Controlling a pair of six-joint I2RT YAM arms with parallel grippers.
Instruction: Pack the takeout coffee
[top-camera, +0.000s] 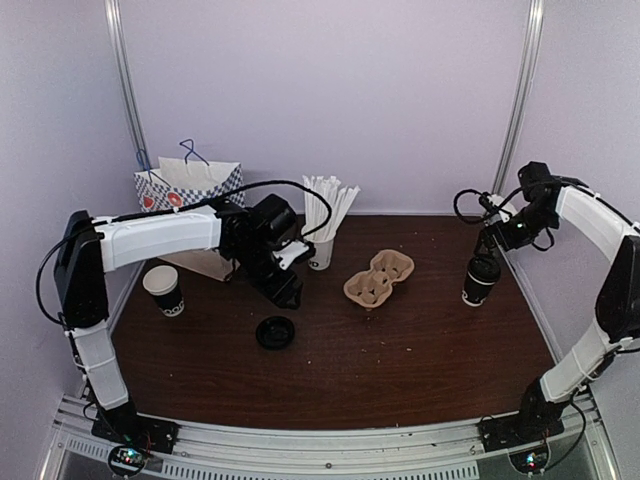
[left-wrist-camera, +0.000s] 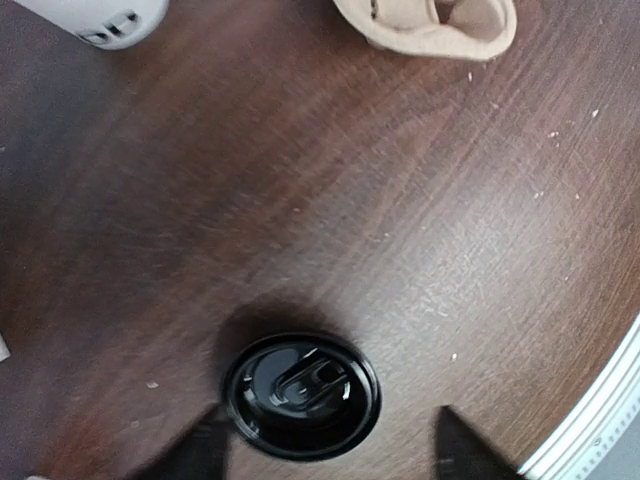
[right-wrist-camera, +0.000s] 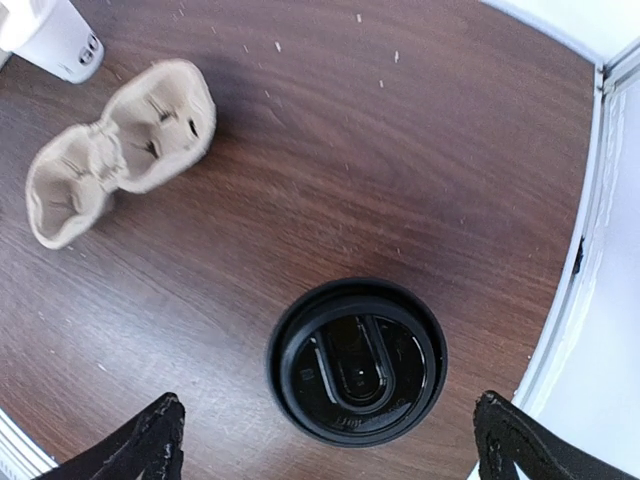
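Note:
The takeout coffee (top-camera: 481, 280), a black cup with white lettering and a black lid, stands upright at the right of the table. My right gripper (top-camera: 493, 240) hovers just above it, open. In the right wrist view its fingertips (right-wrist-camera: 140, 450) stand wide on either side of the cup's lid (right-wrist-camera: 357, 362), not touching it. My left gripper (top-camera: 289, 293) hangs open over a loose black lid (top-camera: 275, 332) lying flat on the table. In the left wrist view that lid (left-wrist-camera: 301, 394) lies between the spread fingertips (left-wrist-camera: 470, 450), nearer the left one.
A brown pulp cup carrier (top-camera: 379, 278) lies mid-table. A lidless black cup with a white rim (top-camera: 163, 290) stands at the left. A white cup of straws (top-camera: 325, 215) and a checked paper bag (top-camera: 190, 190) stand at the back left.

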